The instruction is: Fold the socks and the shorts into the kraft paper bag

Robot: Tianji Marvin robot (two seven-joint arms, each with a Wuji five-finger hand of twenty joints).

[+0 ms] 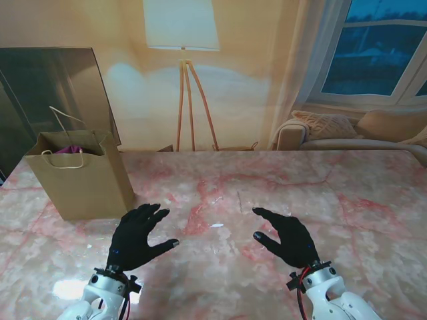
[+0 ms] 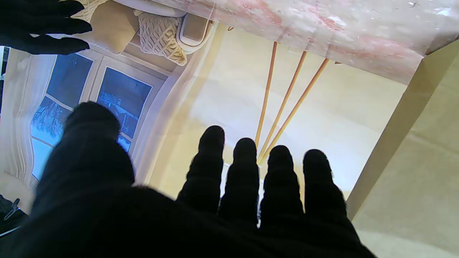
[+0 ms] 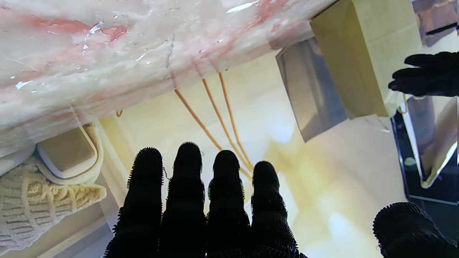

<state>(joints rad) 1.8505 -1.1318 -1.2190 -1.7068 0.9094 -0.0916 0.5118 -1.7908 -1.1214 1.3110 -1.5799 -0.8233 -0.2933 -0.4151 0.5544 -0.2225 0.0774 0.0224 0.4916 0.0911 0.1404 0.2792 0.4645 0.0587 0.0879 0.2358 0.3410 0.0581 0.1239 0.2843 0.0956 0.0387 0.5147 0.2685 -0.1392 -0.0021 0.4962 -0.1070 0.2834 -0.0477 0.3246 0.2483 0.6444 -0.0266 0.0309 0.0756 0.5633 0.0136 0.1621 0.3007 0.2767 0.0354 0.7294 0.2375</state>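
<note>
The kraft paper bag (image 1: 83,180) stands upright at the far left of the pink marble table (image 1: 280,193), with purple fabric (image 1: 69,151) showing in its mouth. No socks or shorts lie on the table. My left hand (image 1: 137,237) hovers open just right of the bag's near corner, fingers spread, holding nothing. My right hand (image 1: 287,237) is open too, about a hand's width to the right. The bag's side (image 2: 416,172) fills one edge of the left wrist view; the bag (image 3: 362,53) also shows in the right wrist view.
A floor lamp (image 1: 183,80) stands behind the table's far edge. A dark panel (image 1: 53,87) leans behind the bag. A sofa with cushions (image 1: 347,130) sits beyond the far right corner, under a window (image 1: 377,47).
</note>
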